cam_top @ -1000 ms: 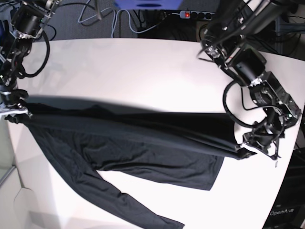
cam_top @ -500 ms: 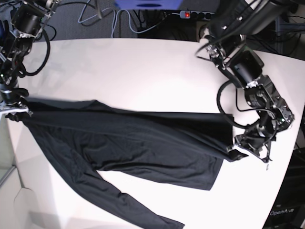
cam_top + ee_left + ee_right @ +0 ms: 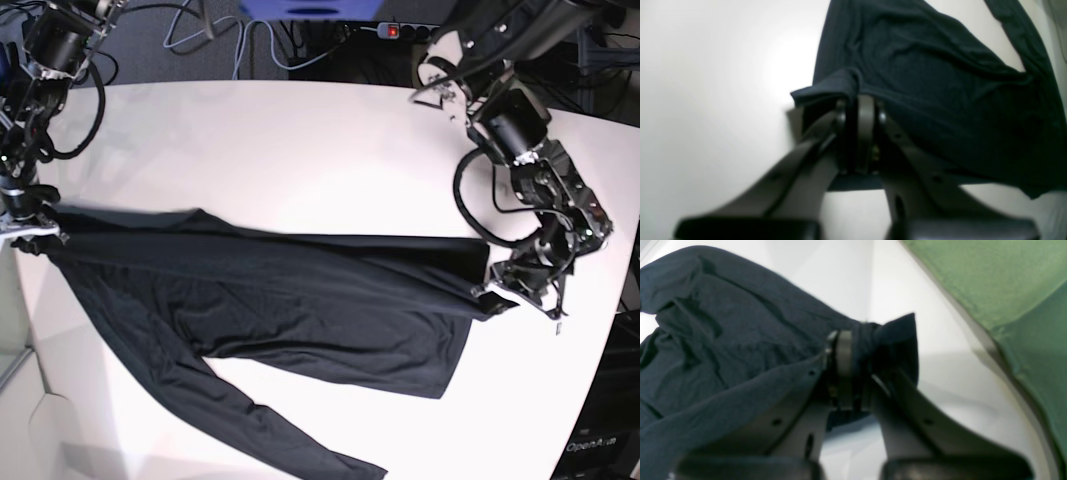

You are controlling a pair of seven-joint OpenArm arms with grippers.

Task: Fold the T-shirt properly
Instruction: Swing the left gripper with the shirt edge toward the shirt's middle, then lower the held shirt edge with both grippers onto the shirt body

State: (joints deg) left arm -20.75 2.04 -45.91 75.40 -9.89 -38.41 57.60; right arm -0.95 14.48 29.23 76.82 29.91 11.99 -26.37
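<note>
- White table [image 3: 300, 150]: carries only part of the garment.
- T-shirt [image 3: 280, 300]: black, long-sleeved, stretched across the table from 9 o'clock to 3 o'clock in the base view; one sleeve trails toward 6 o'clock.
- Left gripper [image 3: 497, 297]: at 3 o'clock of the cloth, jaws closed on a bunched corner of the fabric [image 3: 826, 90], which spreads away toward 1 o'clock in its wrist view.
- Right gripper [image 3: 40, 235]: at 9 o'clock of the cloth, jaws pinched shut on the opposite edge [image 3: 893, 336].

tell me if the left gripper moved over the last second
Yes. The left gripper, shut on the black long-sleeved T-shirt, slid inward from the white table's edge, toward the other arm.
</note>
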